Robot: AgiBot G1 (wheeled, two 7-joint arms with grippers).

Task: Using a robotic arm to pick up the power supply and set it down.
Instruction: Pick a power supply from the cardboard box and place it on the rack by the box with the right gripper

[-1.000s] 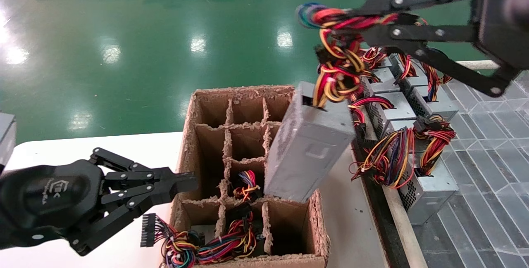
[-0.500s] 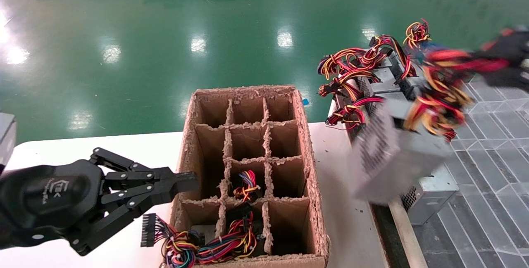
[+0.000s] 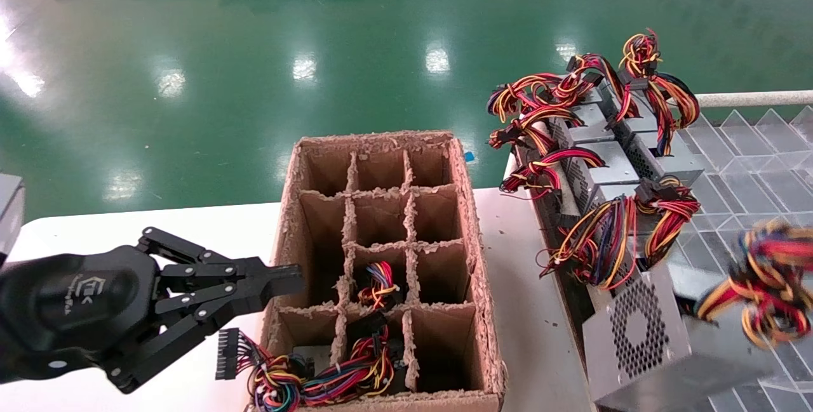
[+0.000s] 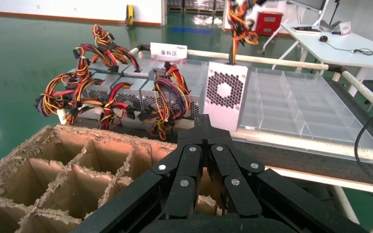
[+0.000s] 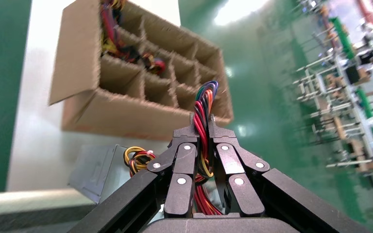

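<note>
The power supply [image 3: 641, 342], a grey metal box with a round honeycomb grille facing the head camera, hangs tilted to the right of the cardboard divider carton [image 3: 381, 266], off the carton's near right corner and just in front of the row of other power supplies [image 3: 610, 171] lined up on the clear plastic tray [image 3: 749, 164]. Its wire bundle [image 3: 762, 285] of red, yellow, black and blue leads rises to the right of the box, blurred in the head view. In the right wrist view the right gripper [image 5: 203, 133] is closed on that bundle, the coloured wires pinched between its black fingertips and sticking out past them, with a corner of the grey box [image 5: 97, 170] hanging below. The right gripper itself is out of the head view. From the left wrist view the same box [image 4: 226, 94] stands upright past the carton, its wires running up and out of view. The carton sits on the white surface [image 3: 159, 228]; some of its near cells hold more coloured wires [image 3: 356, 361]. The left gripper [image 3: 286, 282] rests just left of the carton, tips near its left wall, its fingers pressed together on nothing.
</note>
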